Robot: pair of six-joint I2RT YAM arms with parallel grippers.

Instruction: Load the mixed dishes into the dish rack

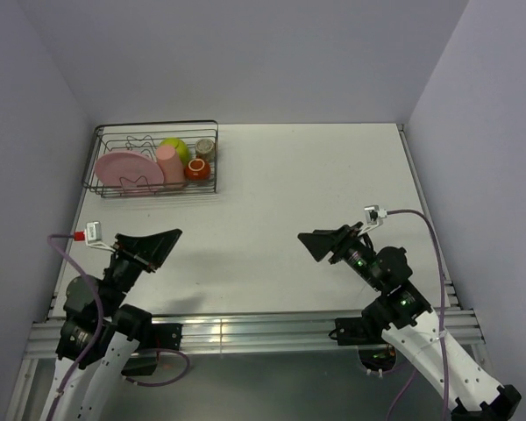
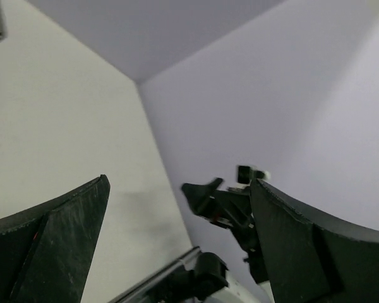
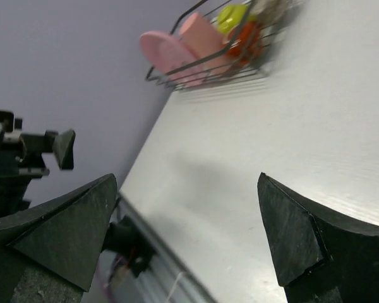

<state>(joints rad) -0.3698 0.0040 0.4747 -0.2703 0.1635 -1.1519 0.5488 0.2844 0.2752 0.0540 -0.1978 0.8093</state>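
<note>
I am looking down on the counter (image 1: 333, 175), and the dish rack (image 1: 217, 149) is sitting in the upper left of the overhead view, against the back wall. All five dishes are lying inside it. The large pink plate (image 1: 121, 168) is leaning on edge at the left end. The salmon-pink cup (image 1: 170, 165) is standing just right of it, touching it. The lime-green bowl (image 1: 177, 147) is resting behind the cup. The orange-red mug (image 1: 197, 169) and the beige-grey cup (image 1: 205, 146) are filling the right end, the mug nearer the bottom of the frame.

The left gripper (image 1: 168, 248) is hanging over the lower left of the counter with its jaws spread wide and holding nothing. The right gripper (image 1: 309, 247) is hovering at the lower right, equally wide and empty, pointing toward the left one. Both are sitting well apart from the rack.

In the right wrist view I am seeing the rack blurred at the top of the frame, with bare counter lying between the dark fingers (image 3: 63, 233).
</note>
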